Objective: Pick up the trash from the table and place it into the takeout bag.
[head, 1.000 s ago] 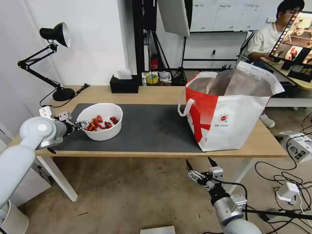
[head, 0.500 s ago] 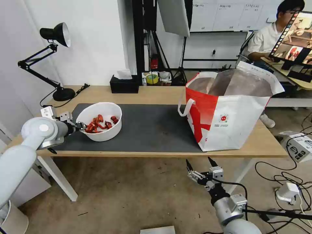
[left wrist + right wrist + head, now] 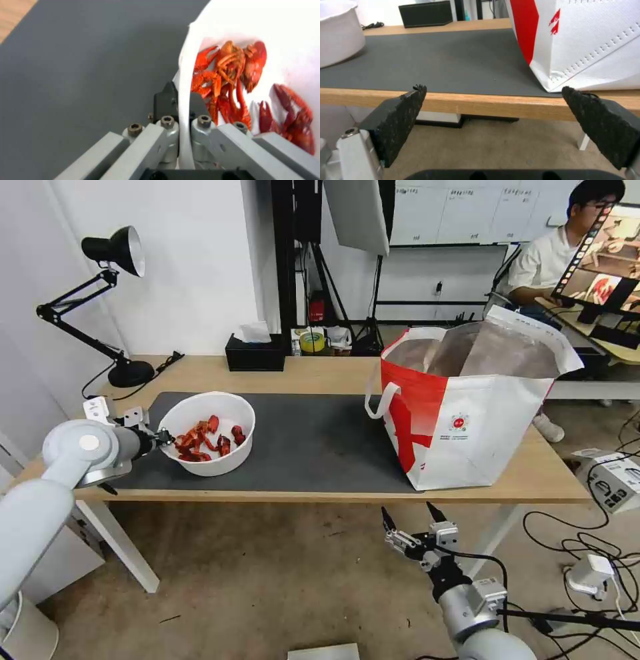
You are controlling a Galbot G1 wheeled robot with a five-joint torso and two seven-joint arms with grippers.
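My left gripper (image 3: pixel 162 436) is clamped on the rim of the white bowl (image 3: pixel 220 463) at the bowl's left side; in the left wrist view the thin white rim passes between my 2 black pads (image 3: pixel 165 99), one outside the wall and one inside. The bowl sits at the left end of the dark grey mat (image 3: pixel 313 447) on the table (image 3: pixel 320 373) and contains red crayfish scraps (image 3: pixel 203 439), which lie against the inner wall just beside my inner pad. I cannot tell whether the bowl's base is touching the mat or raised off it. The takeout bag (image 3: pixel 487 433) stands upright at the right end of the table, partly on the mat, well apart from the bowl, with its mouth open, its silver lining exposed and its white loop handle (image 3: pixel 377 400) hanging on the side facing the bowl. My right gripper (image 3: pixel 408 521) hangs below the front table edge, near the bag's lower corner, with its 2 fingers spread wide and nothing between them. A black tissue box (image 3: pixel 255 355) rests at the far table edge, and a black desk lamp (image 3: pixel 110 253) stands at the far left corner.
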